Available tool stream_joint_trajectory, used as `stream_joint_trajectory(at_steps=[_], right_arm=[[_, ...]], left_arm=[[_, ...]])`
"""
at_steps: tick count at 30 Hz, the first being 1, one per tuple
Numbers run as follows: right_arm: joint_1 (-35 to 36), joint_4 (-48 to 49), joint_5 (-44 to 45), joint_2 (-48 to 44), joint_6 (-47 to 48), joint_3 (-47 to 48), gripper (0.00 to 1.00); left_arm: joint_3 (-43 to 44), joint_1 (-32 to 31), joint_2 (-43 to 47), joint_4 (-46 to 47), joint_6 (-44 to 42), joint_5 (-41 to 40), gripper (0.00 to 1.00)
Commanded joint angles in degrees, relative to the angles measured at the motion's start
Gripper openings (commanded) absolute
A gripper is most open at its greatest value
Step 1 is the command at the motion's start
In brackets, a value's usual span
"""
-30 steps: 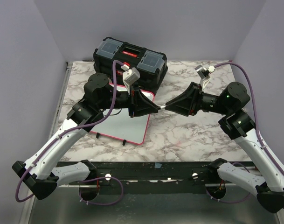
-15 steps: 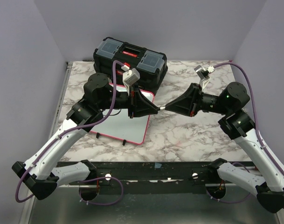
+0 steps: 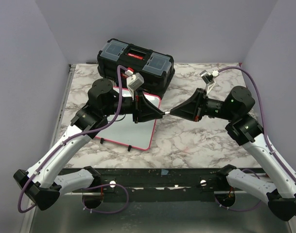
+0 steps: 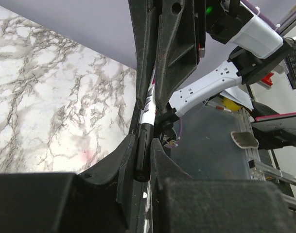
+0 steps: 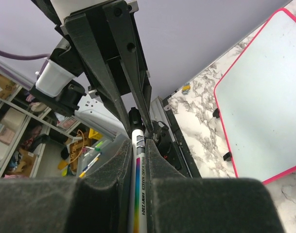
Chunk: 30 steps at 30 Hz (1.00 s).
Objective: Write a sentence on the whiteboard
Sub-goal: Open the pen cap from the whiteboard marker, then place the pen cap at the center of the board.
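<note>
I see a desk (image 3: 201, 141) with a white top full of grey wiggly lines, like marble. 3 pale purple walls (image 3: 162, 24) stand around it, at the left, the right and the back. The whiteboard (image 3: 133, 131) lies flat on the desk, left of the middle. It has a red rim, and the part I can see is plain white. The left arm reaches over it. A black toolbox (image 3: 135, 60) with a red latch sits at the back of the desk, just behind the whiteboard. Above the desk the 2 arms meet tip to tip. The left pincer (image 3: 162, 112) is pinching the black end of a marker (image 5: 138, 184). The right pincer (image 3: 174, 112) is pinching the marker's white body with the rainbow stripe. The marker is up in the air, near the whiteboard's right edge. Past the near edge of the desk, the right wrist camera shows messy shelves (image 5: 21, 131).
</note>
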<state>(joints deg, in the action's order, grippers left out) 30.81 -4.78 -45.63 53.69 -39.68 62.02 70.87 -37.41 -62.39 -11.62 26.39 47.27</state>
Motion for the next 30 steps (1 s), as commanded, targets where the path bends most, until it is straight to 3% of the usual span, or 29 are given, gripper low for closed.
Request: stream_joint_trajectory(at_steps=[1,17,23,30], right_arm=[[0.74,-4.44,2.28,-1.46,1.86,0.07,0.01],[-0.30,-8.75,6.02,-3.47,3.27,1.45,0.01],[-0.31,-18.07,24.17,-3.80,7.85,6.29,0.01],[-0.29,-23.46,42.92,-5.07,8.94,9.02,0.01]], left_arm=[[-3.01,3.35,1.67,0.23,0.06,-7.28,0.00],[-9.92,11.83,6.79,1.92,1.57,-4.32,0.00],[-11.79,11.00,5.46,2.93,2.42,-6.89,0.00],[-12.50,0.89,0.49,2.94,-1.28,-19.13,0.00]])
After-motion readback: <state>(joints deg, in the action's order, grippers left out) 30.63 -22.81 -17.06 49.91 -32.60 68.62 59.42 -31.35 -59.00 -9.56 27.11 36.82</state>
